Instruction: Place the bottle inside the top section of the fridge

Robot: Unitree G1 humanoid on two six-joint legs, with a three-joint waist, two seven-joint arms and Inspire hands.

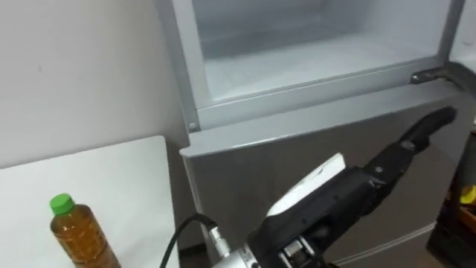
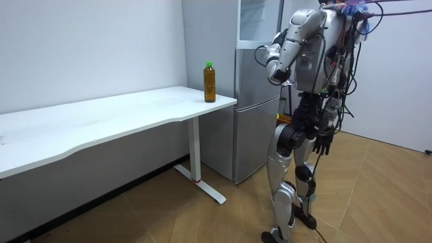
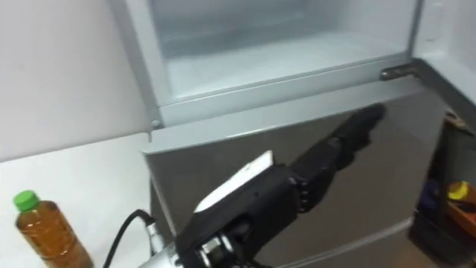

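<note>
Before the fridge [image 1: 245, 167] | left hand [image 1: 349, 190] stretched out straight, holding nothing | bottle [image 1: 78, 234] on table [image 1: 134, 175], base cut off

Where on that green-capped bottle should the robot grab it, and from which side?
Around the straight middle of the bottle, below its narrowing shoulder, with the fingers wrapped sideways. It stands upright near the corner of the table beside the fridge, with nothing crowding it. Coming in level from the table's front edge, probably with the left hand, looks easiest.
</note>
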